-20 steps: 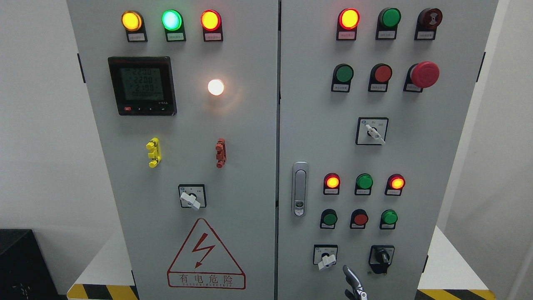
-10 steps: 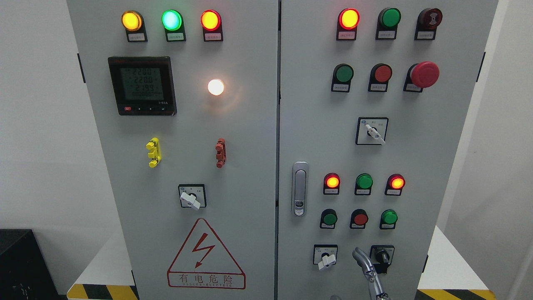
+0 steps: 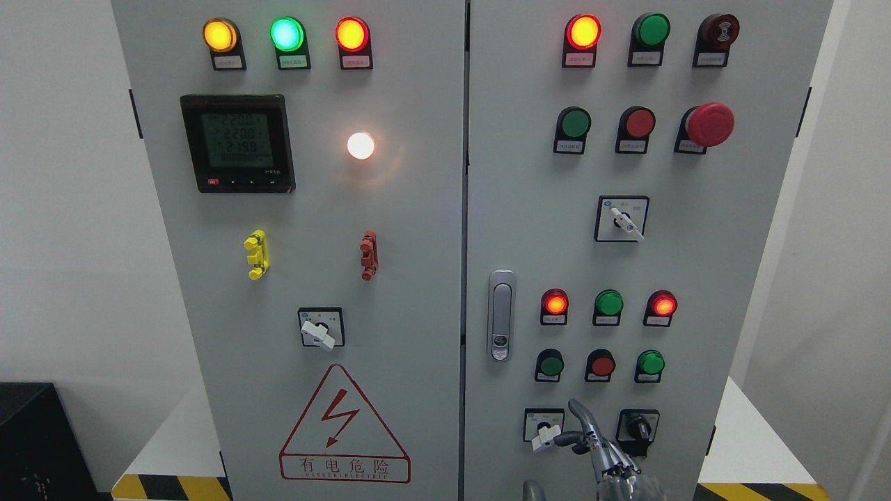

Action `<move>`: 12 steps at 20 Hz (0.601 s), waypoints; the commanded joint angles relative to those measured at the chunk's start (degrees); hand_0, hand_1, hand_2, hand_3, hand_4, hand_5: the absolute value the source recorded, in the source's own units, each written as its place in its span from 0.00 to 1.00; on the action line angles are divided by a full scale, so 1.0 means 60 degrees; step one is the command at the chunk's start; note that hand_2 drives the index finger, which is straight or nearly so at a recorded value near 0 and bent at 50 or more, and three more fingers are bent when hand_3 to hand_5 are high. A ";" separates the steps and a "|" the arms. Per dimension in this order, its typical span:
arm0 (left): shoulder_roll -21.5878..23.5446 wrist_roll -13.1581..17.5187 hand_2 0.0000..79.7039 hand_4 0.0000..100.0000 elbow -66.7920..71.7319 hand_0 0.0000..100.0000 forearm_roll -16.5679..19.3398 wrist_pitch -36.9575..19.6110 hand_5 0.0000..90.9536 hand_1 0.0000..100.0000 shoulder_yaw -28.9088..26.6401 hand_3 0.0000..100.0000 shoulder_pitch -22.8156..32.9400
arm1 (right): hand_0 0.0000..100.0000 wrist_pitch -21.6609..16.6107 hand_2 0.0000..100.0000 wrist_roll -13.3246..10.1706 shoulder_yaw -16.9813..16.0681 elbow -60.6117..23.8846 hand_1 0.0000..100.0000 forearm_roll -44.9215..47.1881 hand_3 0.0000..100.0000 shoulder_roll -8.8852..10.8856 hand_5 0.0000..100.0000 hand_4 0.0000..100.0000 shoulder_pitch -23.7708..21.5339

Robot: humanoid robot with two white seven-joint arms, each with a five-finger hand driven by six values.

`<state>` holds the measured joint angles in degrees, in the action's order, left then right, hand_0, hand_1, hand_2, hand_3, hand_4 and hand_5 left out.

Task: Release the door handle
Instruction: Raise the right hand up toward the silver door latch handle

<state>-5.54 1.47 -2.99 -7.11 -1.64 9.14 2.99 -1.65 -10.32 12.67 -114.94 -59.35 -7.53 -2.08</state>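
Step in hand, as I judge it: the right hand is closing in on the white selector switch. The door handle, a silver recessed latch, sits flush and upright near the left edge of the cabinet's right door, beside the centre seam, with nothing on it.

One hand shows at the bottom edge of the right door, well below and to the right of the handle. Its arm is cut off by the frame, but it is the right hand. Fingers spread and slightly bent, one pointing up, another reaching toward the white selector switch (contact with it cannot be confirmed). It holds nothing.

Next move calls for closing the fingers on the white selector switch without brushing the black rotary knob.
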 commanded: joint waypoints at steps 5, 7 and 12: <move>0.0000 0.0005 0.05 0.00 0.0000 0.00 -0.0001 0.0010 0.00 0.00 0.0000 0.11 0.0000 | 0.39 0.0463 0.00 0.0095 0.1271 0.0538 0.27 -0.1927 0.81 -0.0034 0.76 0.78 0.0712; 0.0000 0.0005 0.06 0.00 0.0000 0.00 -0.0001 0.0010 0.00 0.00 0.0000 0.11 0.0000 | 0.38 0.0727 0.00 0.0094 0.1389 0.0801 0.26 -0.2222 0.82 -0.0048 0.76 0.78 0.1062; 0.0000 0.0005 0.06 0.00 0.0000 0.00 -0.0001 -0.0005 0.00 0.00 0.0000 0.10 0.0000 | 0.37 0.1152 0.00 0.0153 0.1477 0.1461 0.26 -0.2252 0.83 -0.0063 0.77 0.79 0.1956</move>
<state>-5.54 1.47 -2.99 -7.12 -1.64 9.14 2.99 3.83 -9.64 17.94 -111.57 -70.67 -7.70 4.75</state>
